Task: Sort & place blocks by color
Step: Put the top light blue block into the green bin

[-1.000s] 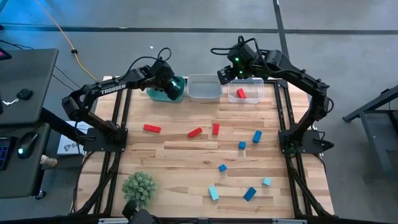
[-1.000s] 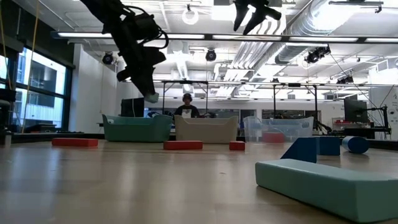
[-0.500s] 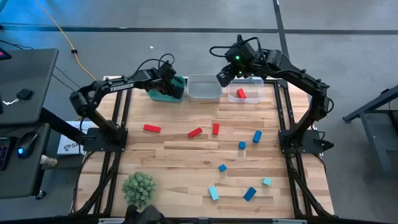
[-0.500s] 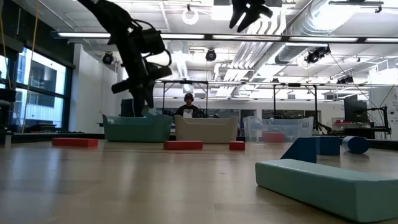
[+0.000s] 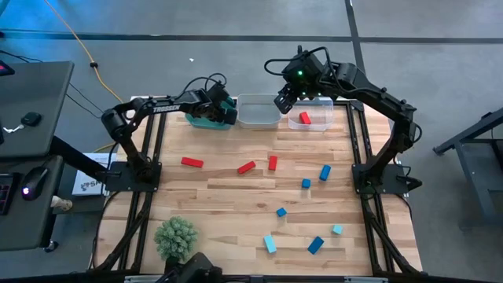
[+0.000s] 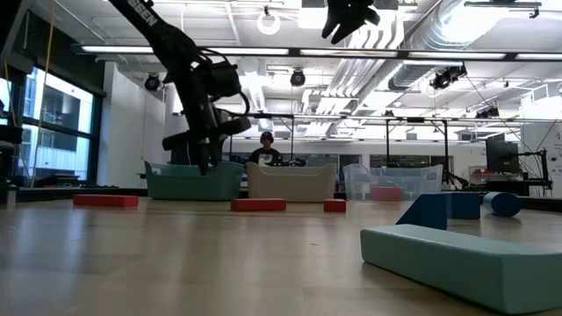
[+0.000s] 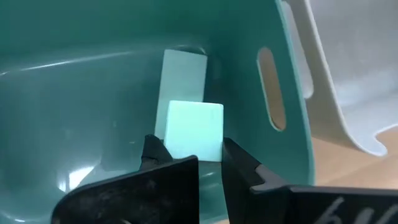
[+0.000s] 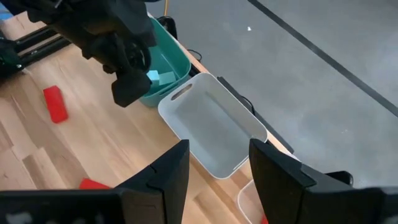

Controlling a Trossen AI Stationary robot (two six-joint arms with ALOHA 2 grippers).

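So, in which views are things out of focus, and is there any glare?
Low view: the nearest teal block is soft-edged, and the ceiling lights glare. Left wrist view: the left gripper is blurred, while its light teal cube is sharp. High view: evenly lit, no glare.

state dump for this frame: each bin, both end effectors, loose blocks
left end effector: shut on a light teal cube, inside the teal bin
right end effector: open, empty, above the white bin
teal bin: one teal bar inside
white bin: empty
clear bin: one red block inside
red blocks on the table: three, loose
blue blocks: four, loose
teal blocks: two, loose near the front edge
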